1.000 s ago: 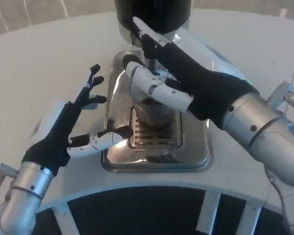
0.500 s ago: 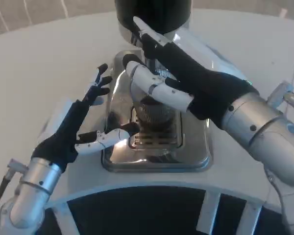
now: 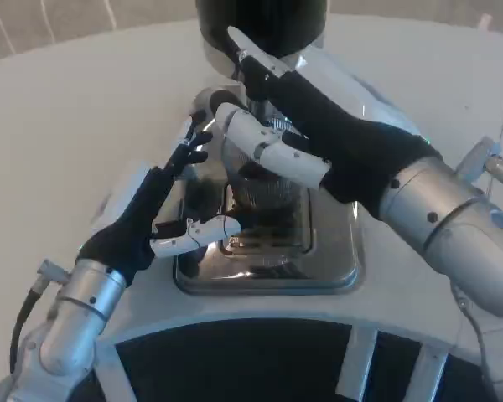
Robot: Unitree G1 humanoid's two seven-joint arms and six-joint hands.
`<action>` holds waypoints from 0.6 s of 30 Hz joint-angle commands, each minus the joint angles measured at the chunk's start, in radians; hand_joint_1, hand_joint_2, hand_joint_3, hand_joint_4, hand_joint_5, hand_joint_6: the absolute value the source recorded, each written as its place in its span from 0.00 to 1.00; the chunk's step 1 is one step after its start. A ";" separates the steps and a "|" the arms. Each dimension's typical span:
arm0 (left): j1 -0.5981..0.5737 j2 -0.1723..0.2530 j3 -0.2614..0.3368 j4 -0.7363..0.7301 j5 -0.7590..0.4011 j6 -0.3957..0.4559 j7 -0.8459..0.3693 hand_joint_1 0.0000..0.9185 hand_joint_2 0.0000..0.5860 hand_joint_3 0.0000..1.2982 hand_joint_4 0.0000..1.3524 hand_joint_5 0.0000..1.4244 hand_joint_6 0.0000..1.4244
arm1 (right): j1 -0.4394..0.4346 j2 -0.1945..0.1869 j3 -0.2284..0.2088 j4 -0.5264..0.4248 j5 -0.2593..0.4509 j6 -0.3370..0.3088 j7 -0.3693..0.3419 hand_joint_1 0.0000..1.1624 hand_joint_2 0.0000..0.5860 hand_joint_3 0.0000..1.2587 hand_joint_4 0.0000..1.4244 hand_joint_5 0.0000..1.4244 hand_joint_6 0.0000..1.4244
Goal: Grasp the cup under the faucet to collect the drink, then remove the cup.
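**Two hands at the drip tray**

White tabletop (image 3: 84, 109) spreads around a shiny metal drip tray (image 3: 335, 268), whose slotted grate (image 3: 264, 239) lies in its middle. Behind the tray rises the dark body of the dispenser (image 3: 260, 21). The cup (image 3: 264, 188), ribbed and clear-looking, stands upright on the grate below the dispenser; the faucet itself is hidden by the fingers.

The right hand (image 3: 318, 138) reaches in from the right on a silver forearm, slanting up and left. Its black palm lies over the top of the cup, one long finger pointing up against the dispenser, and a white thumb crosses the cup's upper front. Whether this hand truly grips the cup cannot be told.

The left hand (image 3: 155, 209) comes from the lower left, palm turned toward the tray. Its fingers are spread and hold nothing; the upper ones point at the tray's left rim, while the white thumb stretches right over the tray, near the cup's base.
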 commanded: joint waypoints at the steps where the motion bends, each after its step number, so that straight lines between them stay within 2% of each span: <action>1: -0.007 0.004 -0.006 0.018 0.006 -0.020 0.007 0.49 0.12 0.00 0.06 0.11 0.15 | 0.017 0.014 0.019 0.008 0.011 -0.017 0.009 0.00 0.94 0.00 0.00 0.00 0.00; 4: -0.007 0.007 -0.006 0.025 0.005 -0.022 0.005 0.49 0.12 0.00 0.06 0.11 0.15 | 0.028 0.019 0.012 -0.004 0.004 -0.024 -0.014 0.00 0.94 0.00 0.00 0.00 0.00; 13: -0.001 0.009 -0.008 0.024 0.006 -0.027 0.001 0.49 0.12 0.00 0.07 0.12 0.15 | 0.063 0.023 -0.059 -0.071 -0.025 -0.077 -0.099 0.00 0.93 0.00 0.00 0.00 0.00; 18: -0.002 0.004 -0.012 0.017 0.006 -0.028 0.000 0.49 0.12 0.00 0.07 0.12 0.15 | 0.067 0.026 -0.096 -0.112 -0.041 -0.100 -0.116 0.00 0.93 0.00 0.00 0.00 0.00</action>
